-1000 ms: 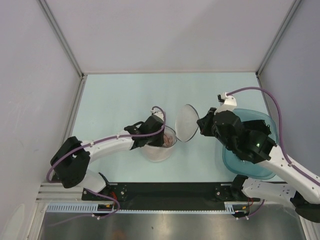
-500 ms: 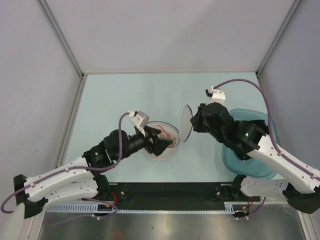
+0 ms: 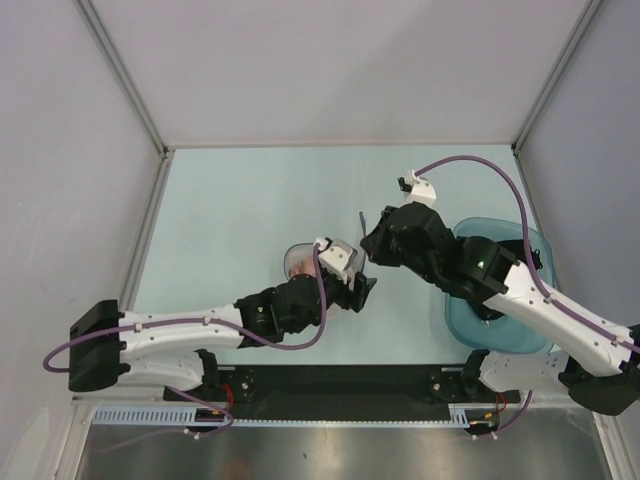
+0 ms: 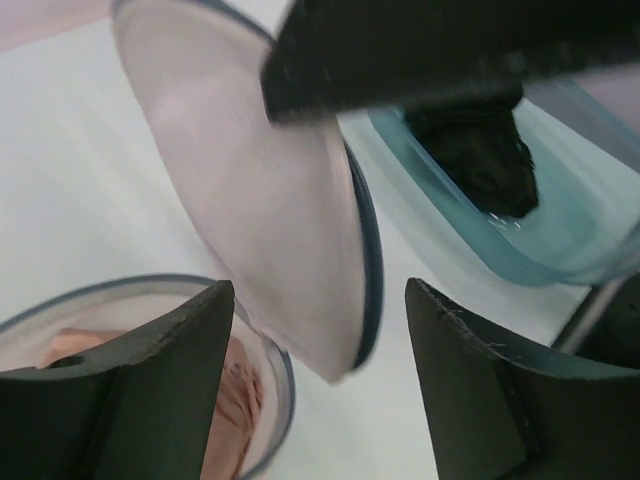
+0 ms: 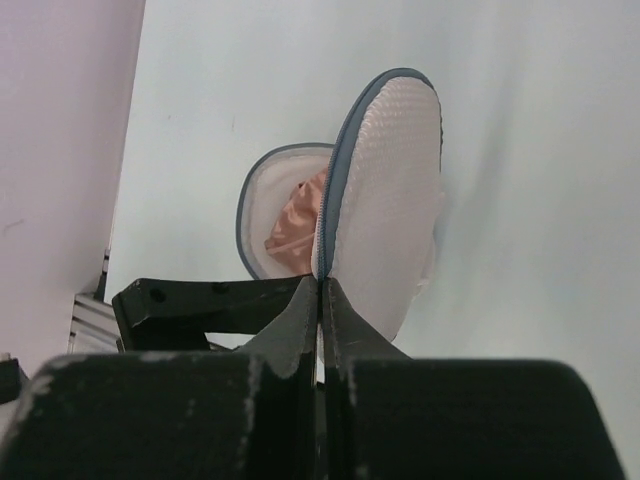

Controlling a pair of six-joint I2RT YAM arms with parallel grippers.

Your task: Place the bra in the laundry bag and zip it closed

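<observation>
Left claw is wide open and holds nothing. Right claw is fully closed, pinching the rim of the bag lid. Bra sits inside the bag's base half, which lies flat on the surface at centre, just behind and left of the left claw and partly hidden by that wrist. From the left wrist, the bra shows low left behind the left finger, with only a salmon-pink fold visible over the base rim. The lid stands on edge, tilted over the base, and lines up in the gap between the left claw's fingers; can't tell if either finger touches it. From above, the lid reads as a thin dark line at the right claw's tip. Bag material is white fine mesh in two shallow domes, each with a dark blue-grey zip band round the rim; the two halves meet at the low side. Bra is shiny satin, crumpled, no strap discernible. The right arm reaches in over a translucent teal plastic basin with rounded walls, with a black garment bunched inside, well right of the bag. Surface is smooth, pale mint.
</observation>
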